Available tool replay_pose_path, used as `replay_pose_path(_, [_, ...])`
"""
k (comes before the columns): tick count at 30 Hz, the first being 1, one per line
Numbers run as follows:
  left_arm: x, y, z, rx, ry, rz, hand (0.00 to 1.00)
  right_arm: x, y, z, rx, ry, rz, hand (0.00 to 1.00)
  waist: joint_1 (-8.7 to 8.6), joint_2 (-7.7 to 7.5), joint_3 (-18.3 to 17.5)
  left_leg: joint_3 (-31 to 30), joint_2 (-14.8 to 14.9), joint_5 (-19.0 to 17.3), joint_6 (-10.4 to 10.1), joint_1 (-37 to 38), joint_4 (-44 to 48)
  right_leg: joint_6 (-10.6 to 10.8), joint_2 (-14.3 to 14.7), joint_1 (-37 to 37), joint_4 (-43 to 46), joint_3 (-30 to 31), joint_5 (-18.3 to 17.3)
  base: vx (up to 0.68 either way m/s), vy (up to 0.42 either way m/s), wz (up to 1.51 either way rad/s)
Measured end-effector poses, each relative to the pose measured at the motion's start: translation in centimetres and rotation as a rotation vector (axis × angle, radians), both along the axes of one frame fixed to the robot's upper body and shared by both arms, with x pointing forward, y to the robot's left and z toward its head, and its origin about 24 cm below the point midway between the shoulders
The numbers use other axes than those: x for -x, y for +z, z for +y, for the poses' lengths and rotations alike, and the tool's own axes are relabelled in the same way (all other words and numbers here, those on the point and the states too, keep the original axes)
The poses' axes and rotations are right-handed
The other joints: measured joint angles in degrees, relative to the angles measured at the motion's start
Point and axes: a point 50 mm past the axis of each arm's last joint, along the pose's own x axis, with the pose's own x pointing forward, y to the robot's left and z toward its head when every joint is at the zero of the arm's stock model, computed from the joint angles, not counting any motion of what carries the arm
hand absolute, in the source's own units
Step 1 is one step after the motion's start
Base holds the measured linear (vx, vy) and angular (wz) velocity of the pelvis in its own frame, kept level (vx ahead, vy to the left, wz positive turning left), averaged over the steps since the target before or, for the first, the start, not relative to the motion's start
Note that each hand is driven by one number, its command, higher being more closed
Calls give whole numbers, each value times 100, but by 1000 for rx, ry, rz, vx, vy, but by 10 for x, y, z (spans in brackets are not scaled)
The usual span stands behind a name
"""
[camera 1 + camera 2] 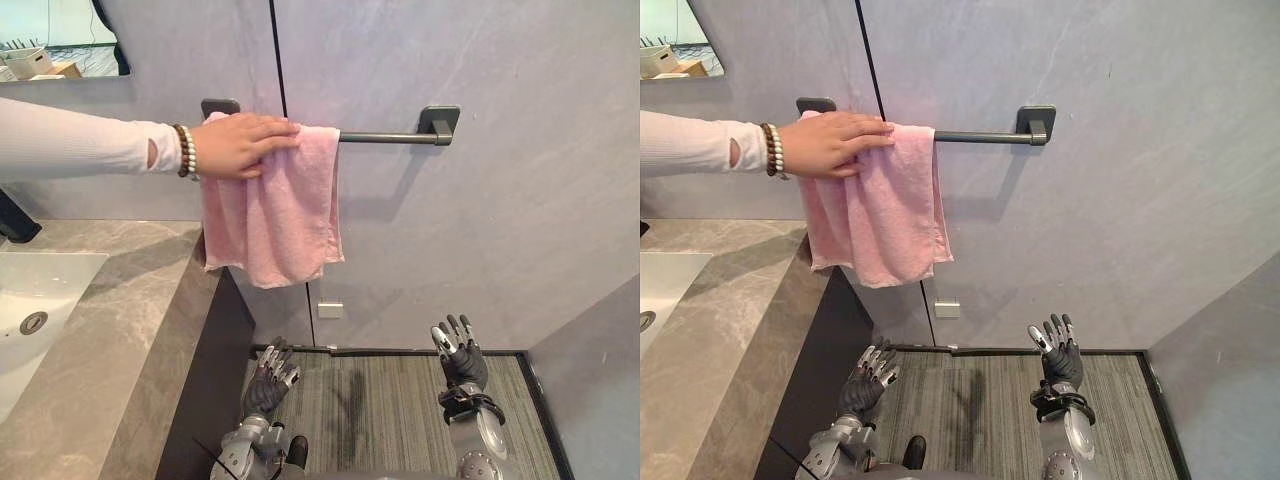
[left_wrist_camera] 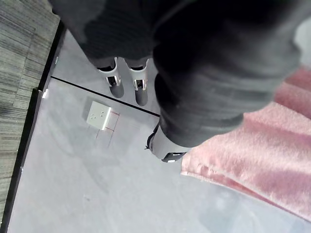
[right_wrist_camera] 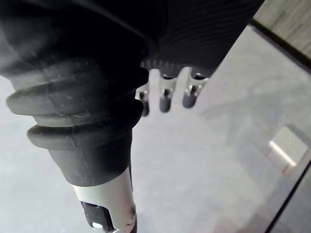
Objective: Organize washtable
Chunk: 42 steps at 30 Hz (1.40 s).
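Observation:
A pink towel (image 1: 272, 205) hangs folded over the left part of a dark wall rail (image 1: 385, 137); its lower edge (image 2: 252, 165) also shows in the left wrist view. A person's hand (image 1: 238, 145) in a white sleeve rests on the towel's top at the rail. My left hand (image 1: 270, 380) hangs low beside the washtable's dark side, fingers relaxed and holding nothing. My right hand (image 1: 460, 355) is raised low at the right, fingers straight and spread, nothing in it. Both hands are well below the towel.
The grey stone washtable (image 1: 120, 320) with a white sink (image 1: 40, 300) lies at the left. A small white wall socket (image 1: 330, 310) sits below the towel. A mirror (image 1: 60, 40) is at the upper left. Striped floor (image 1: 380, 400) spreads between my hands.

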Motion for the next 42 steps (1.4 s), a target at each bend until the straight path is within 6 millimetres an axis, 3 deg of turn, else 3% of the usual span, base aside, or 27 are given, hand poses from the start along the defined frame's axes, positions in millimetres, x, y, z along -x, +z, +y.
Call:
replay_pose_path(12, [-11,30,12,-13,82,-136,0,0,0,4,10,4,0,0,2,-53,37,-3,-1,-4,2,3,1,0,-3,12,0,-12,0,0,0,0])
replay_pose_path(19, [-15,62,30,-39,223,-269,0,0,7,7,7,6,-29,0,3,-84,83,-17,-6,-35,-3,23,4,0,-11,51,-5,-41,-1,0,0,0])
replay_pose_path(26, [-15,99,47,-159,408,-413,0,2,12,13,1,30,-49,0,7,-77,102,-24,-12,-62,13,99,1,5,-40,139,-22,-64,-5,0,0,1])
replay_pose_path(31, [-18,106,50,-250,445,-432,0,1,12,16,-1,49,-55,0,3,-82,104,-25,-19,-60,13,97,-1,5,-29,139,-31,-61,-5,0,0,0])
replay_pose_path(34, [-21,111,62,-324,482,-449,0,1,11,15,4,55,-53,0,-7,-95,112,-26,-15,-50,3,90,-7,3,-12,130,-43,-49,-4,0,0,0])
replay_pose_path(42, [-33,123,121,-502,624,-474,0,-3,-1,-2,38,49,5,0,-21,-147,177,-32,17,-42,-2,-7,-29,-29,39,68,-142,-7,38,0,0,0])
